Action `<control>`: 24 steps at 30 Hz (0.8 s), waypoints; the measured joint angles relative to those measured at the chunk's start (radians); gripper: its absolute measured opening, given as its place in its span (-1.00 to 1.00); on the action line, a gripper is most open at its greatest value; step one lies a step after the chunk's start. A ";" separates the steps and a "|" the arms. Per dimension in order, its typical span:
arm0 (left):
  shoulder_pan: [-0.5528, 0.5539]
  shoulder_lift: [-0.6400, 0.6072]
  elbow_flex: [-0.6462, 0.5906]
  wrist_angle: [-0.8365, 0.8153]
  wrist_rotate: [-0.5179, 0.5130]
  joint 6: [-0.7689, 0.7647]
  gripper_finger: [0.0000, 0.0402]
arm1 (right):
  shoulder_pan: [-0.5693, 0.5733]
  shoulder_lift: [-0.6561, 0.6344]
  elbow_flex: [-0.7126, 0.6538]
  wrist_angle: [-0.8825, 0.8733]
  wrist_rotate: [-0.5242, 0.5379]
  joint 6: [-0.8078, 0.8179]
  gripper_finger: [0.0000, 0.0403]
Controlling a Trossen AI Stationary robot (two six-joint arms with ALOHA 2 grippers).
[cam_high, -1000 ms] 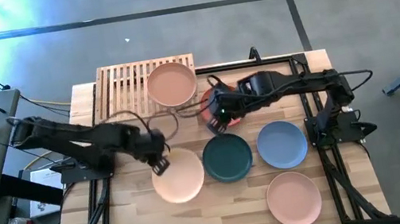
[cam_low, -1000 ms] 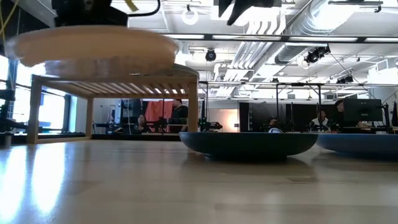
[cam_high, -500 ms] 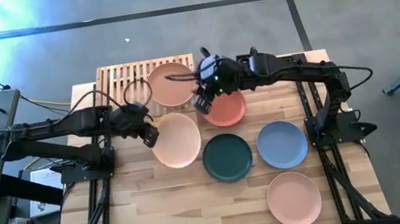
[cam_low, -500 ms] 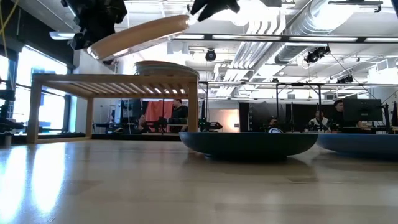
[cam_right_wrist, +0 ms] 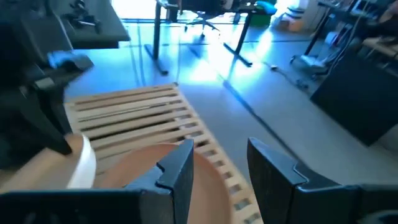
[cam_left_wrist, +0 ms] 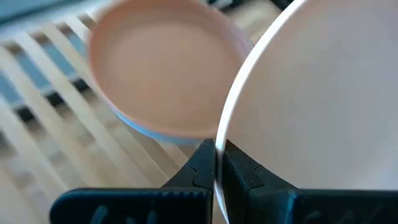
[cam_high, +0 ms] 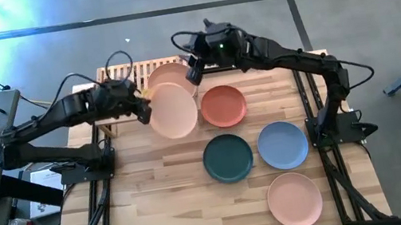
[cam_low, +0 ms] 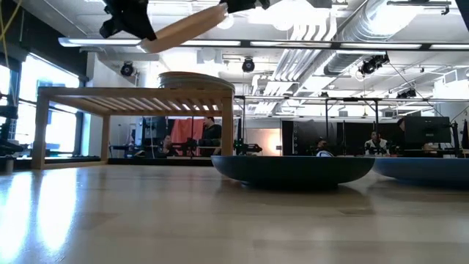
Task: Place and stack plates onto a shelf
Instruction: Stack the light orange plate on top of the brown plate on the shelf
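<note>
Our left claw (cam_high: 137,105) pinches the beige plate (cam_high: 173,110) by its rim, tilted above the shelf (cam_high: 122,83); right claw (cam_high: 194,71) hangs open over the peach plate (cam_high: 170,74).

Robotics lab: ceiling ducts (cam_low: 322,33), desks with monitors (cam_low: 425,130).

Even, bright overhead light fills the room; in the low view, ceiling strip lamps (cam_low: 308,45) and a tall window (cam_low: 51,110) at the left throw pale glare across the light plank tabletop (cam_low: 220,220). A cyan-blue sheen streaks the grey floor (cam_high: 3,35) in the high view. Both wrist views are soft, and the left wrist's pale beige round plate (cam_left_wrist: 323,106) is blurred up close.
</note>
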 joint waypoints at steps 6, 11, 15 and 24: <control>0.078 0.030 0.053 -0.002 -0.071 0.035 -0.99 | -0.049 0.000 0.000 0.027 -0.002 -0.072 -0.27; 0.117 0.063 0.082 -0.002 -0.121 0.028 -0.99 | -0.084 0.000 0.000 0.057 -0.003 -0.087 -0.18; 0.137 0.099 0.114 -0.003 -0.175 0.018 -0.99 | -0.102 0.000 0.000 0.078 -0.029 -0.085 -0.17; 0.214 0.207 0.217 -0.004 -0.175 0.024 -1.00 | -0.114 0.000 0.000 0.051 -0.097 -0.062 -0.17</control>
